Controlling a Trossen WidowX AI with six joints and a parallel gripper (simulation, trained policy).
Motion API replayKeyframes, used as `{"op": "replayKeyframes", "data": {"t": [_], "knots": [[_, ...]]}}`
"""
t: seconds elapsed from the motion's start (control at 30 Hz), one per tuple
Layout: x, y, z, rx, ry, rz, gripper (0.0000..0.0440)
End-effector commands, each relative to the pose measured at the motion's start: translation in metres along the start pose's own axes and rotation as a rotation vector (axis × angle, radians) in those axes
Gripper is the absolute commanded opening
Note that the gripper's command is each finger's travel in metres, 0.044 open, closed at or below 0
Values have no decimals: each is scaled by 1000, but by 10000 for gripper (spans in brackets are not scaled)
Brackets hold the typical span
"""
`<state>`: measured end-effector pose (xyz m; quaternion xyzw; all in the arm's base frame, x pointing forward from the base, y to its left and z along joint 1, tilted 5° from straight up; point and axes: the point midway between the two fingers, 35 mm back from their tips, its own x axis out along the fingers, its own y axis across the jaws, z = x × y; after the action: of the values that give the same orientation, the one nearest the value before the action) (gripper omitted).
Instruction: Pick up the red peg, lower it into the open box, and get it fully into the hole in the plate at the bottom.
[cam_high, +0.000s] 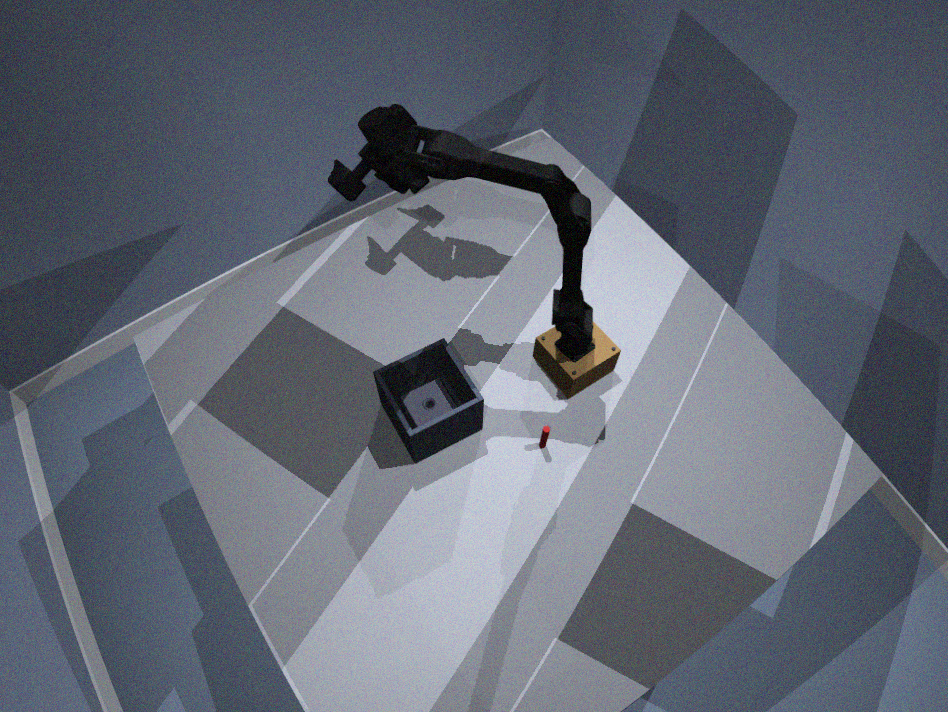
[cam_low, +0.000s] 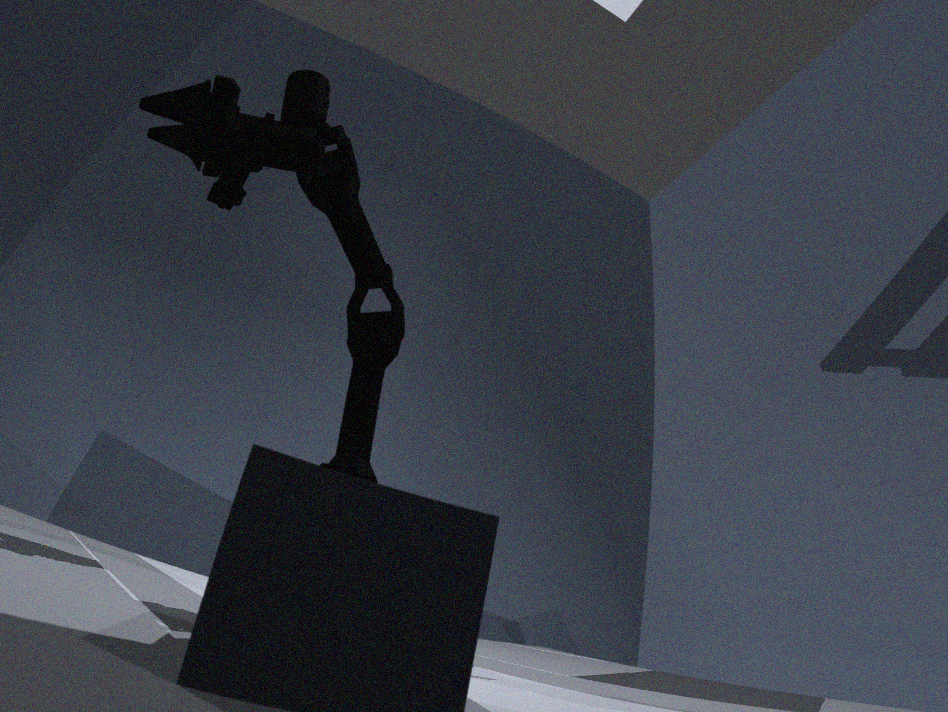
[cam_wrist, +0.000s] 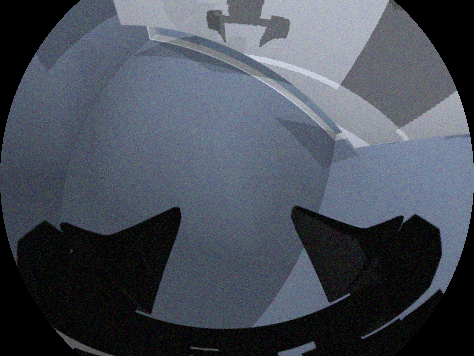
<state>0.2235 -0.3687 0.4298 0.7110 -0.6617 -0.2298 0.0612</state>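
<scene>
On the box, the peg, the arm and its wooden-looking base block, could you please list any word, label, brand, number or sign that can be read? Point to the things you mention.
There are none that can be read.
Open box (cam_high: 450, 435) (cam_low: 337, 582): no text seen.
Red peg (cam_high: 544, 437): no text seen, though it shows very small.
Base block (cam_high: 593, 377): only small dark dots on top.
Arm (cam_high: 505, 167) (cam_low: 360, 406): too dark to tell.
</scene>
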Motion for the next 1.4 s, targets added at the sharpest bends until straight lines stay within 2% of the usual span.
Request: {"op": "replayKeyframes", "data": {"t": [0.0,0.33,0.67,1.0,1.37], "knots": [[-26,-19,-10,2,54,-95,440],[-94,-65,-24,-8,170,-345,440],[-159,-105,-18,-65,246,-582,440],[-221,-142,7,-197,300,-813,440],[-290,-175,55,-429,363,-1065,439]]}}
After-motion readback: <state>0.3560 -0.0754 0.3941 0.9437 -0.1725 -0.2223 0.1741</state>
